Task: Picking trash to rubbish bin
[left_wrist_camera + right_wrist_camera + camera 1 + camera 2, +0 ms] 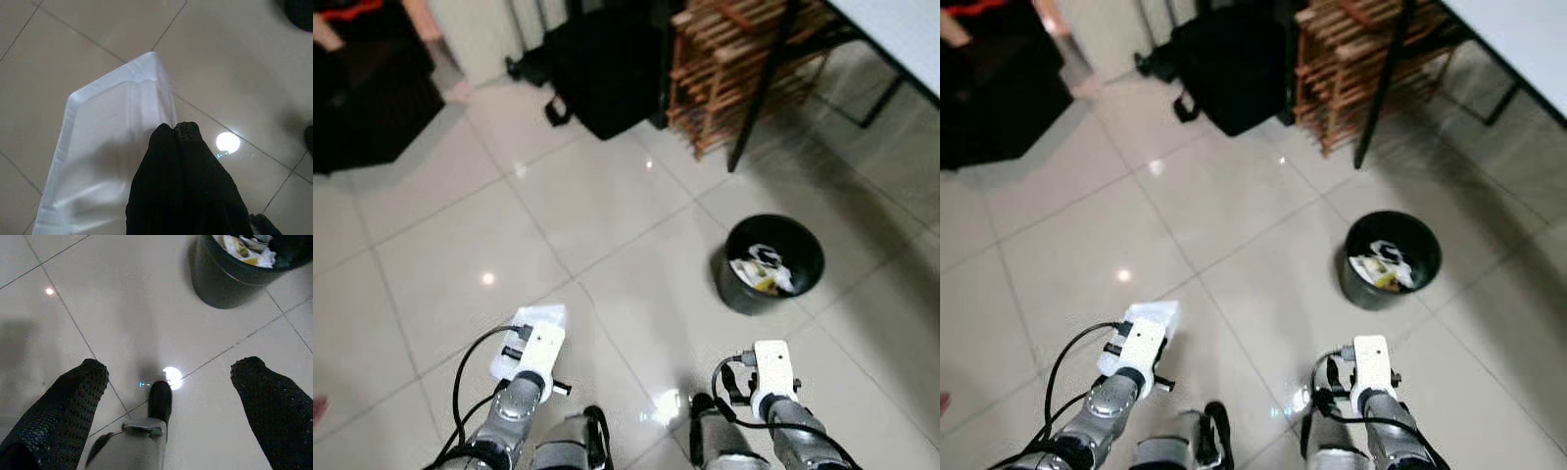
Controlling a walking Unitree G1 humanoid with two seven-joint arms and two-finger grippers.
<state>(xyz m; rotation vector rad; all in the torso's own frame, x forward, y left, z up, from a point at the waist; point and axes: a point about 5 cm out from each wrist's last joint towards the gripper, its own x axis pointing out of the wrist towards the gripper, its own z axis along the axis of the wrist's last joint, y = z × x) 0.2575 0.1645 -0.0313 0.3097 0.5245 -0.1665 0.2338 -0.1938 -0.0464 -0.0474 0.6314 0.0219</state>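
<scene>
A white foam tray [112, 147], flat and rectangular, is pinched at its edge by my left gripper [175, 129], whose fingers are shut on it above the tiled floor. In the eye views the tray [530, 328] sticks out past my left wrist at the lower left. The black round rubbish bin [773, 262] stands on the floor ahead to the right, with paper and wrappers inside. My right gripper [171, 377] hangs open above the bare tiles, nothing between its fingers; the bin [225, 279] is just beyond it.
A wooden slatted rack [744, 59] and a black bag [607, 69] stand at the back. A dark table leg [759, 93] slants down beside the rack under a white tabletop [901, 29]. A person's legs [431, 34] and dark furniture [362, 98] are at the far left.
</scene>
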